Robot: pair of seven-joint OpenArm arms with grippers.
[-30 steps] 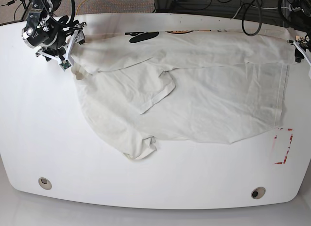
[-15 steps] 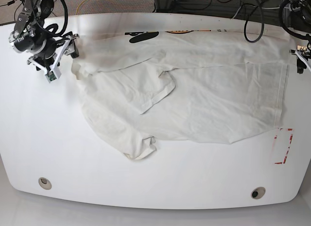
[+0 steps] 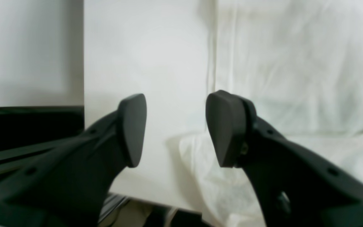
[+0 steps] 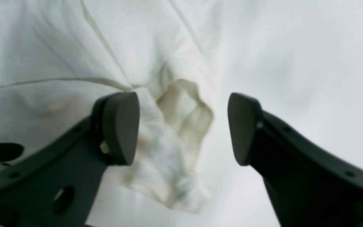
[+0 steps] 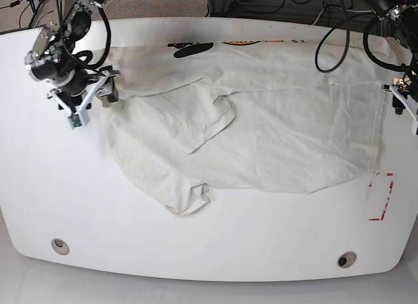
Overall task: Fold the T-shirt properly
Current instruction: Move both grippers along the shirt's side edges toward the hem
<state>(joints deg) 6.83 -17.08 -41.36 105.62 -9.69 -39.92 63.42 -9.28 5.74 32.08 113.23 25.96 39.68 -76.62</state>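
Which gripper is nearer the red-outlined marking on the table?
Left. The left gripper hangs at the T-shirt's hem edge, just behind the red marking; the right gripper is across the table at the shirt's other end.

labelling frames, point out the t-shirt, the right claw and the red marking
T-shirt (image 5: 287,140), base view, flat body panel.
Right claw (image 4: 183,127), right wrist view, between its tips.
Red marking (image 5: 381,197), base view, its middle.

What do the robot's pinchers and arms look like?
Each gripper, left and right, has two dark matte fingers with rounded paddle-shaped pads. From above, the arms look black and silver, with white finger struts and looping black cables.
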